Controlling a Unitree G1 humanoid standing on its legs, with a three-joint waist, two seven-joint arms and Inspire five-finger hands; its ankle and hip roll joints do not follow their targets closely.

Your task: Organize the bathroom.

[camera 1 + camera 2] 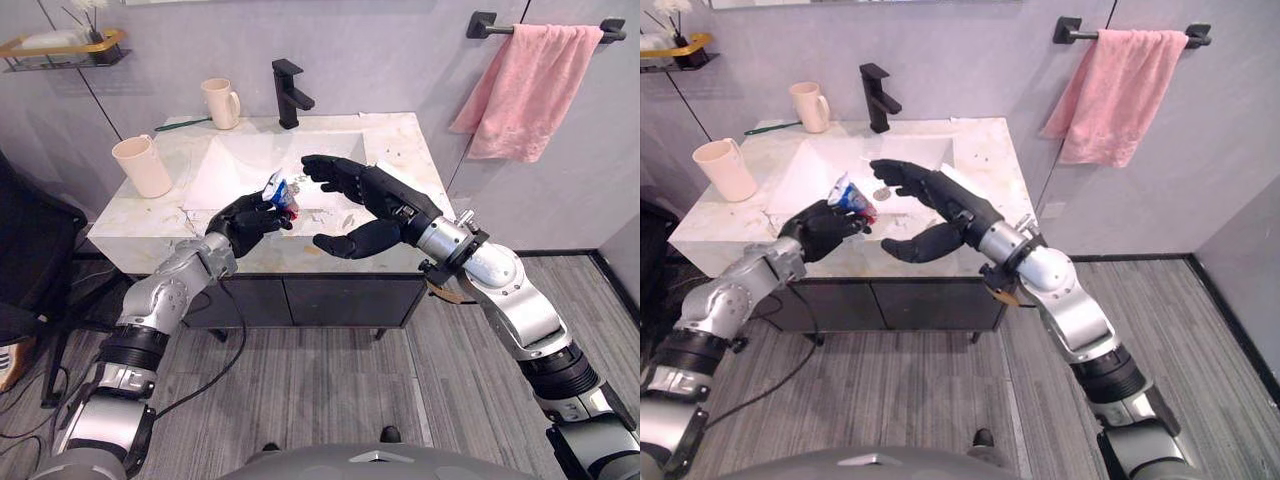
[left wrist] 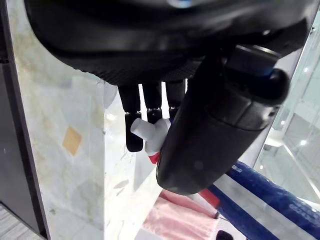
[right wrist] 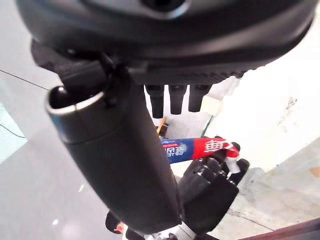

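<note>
The robot's left hand (image 1: 248, 222) is curled round a toothpaste tube (image 1: 281, 192), holding it above the worktop (image 1: 400, 150) at the sink's front edge. The right hand (image 1: 362, 200) hovers just beside it, fingers spread and empty. The tube looks light, soft and squeezable, probably best taken near its stiffer cap end.

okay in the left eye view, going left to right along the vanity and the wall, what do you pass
Shelf tray → near cup → far mug → toothpaste tube in the left hand → black faucet → open right hand → pink towel.
</note>
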